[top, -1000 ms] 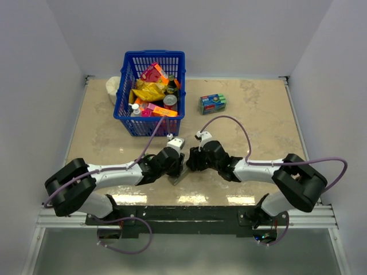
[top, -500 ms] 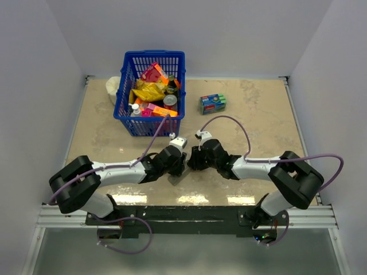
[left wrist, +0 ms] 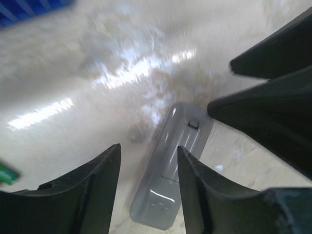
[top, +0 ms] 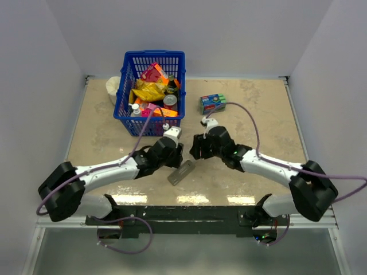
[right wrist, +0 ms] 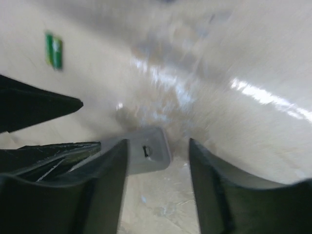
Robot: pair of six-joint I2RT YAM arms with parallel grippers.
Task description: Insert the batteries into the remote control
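Hovering released and empty after letting go, left gripper (left wrist: 147,151) and right gripper (right wrist: 158,144) should next draw back from the flat grey plastic remote control (top: 182,172) at six o'clock.

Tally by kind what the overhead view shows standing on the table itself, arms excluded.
Blue basket: 1
Grey remote control: 1
Blue-green box: 1
White lump beside the basket: 1
Total: 4

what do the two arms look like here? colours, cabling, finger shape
The left arm and right arm match: white links, bulky black joint housings, and black wrists, each topped by a small white block. A thin lilac cable loops loosely along each arm. The fingers are matte black wedges that taper to blunt tips. No markings are legible.
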